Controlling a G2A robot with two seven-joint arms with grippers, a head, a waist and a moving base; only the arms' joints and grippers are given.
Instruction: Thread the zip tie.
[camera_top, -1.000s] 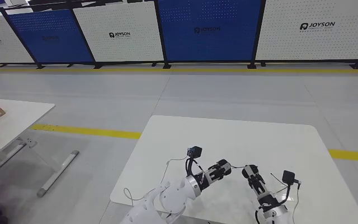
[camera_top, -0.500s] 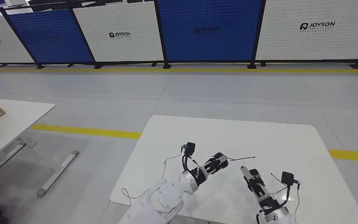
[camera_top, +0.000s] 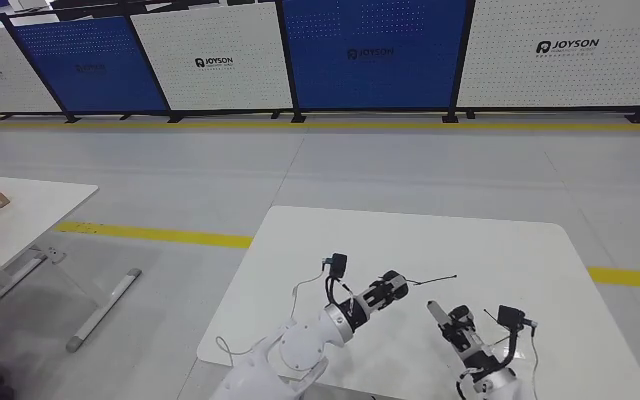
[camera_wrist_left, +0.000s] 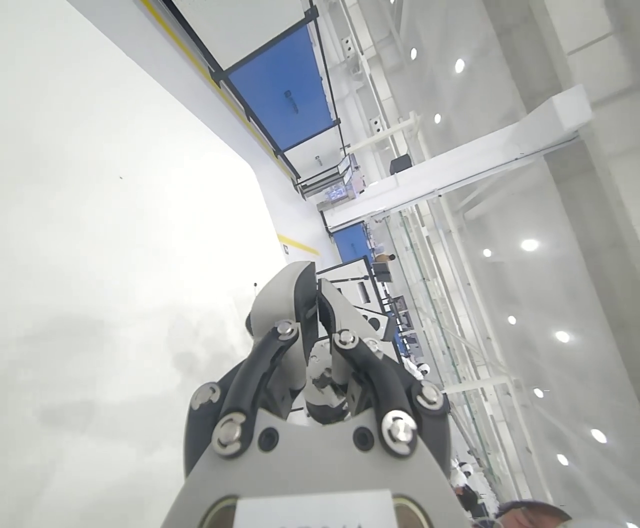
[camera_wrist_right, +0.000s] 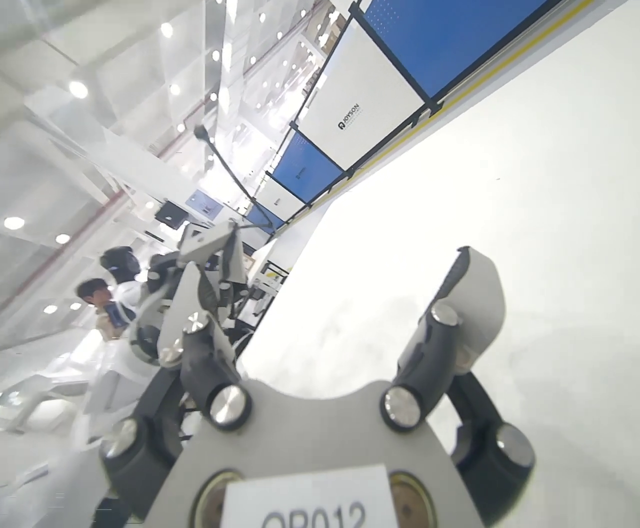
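Observation:
A thin black zip tie (camera_top: 430, 281) sticks out sideways from my left gripper (camera_top: 395, 285), which is shut on one end of it above the white table (camera_top: 500, 240). In the left wrist view the left gripper (camera_wrist_left: 317, 277) has its pads pressed together. My right gripper (camera_top: 436, 311) is just nearer the table's front edge, a short gap from the tie's free end. Its fingers are spread wide with nothing between them, as the right wrist view shows (camera_wrist_right: 345, 245). The zip tie (camera_wrist_right: 225, 165) slants up there, its head at the top.
The table's front edge runs close beneath both arms, and bare tabletop stretches behind and to the right. Blue and white partition panels (camera_top: 370, 55) stand across the floor behind. Another white table (camera_top: 30, 210) is far left.
My right gripper has opened wide near the zip tie. The left gripper has shifted slightly away with the tie, leaving its free end unsupported.

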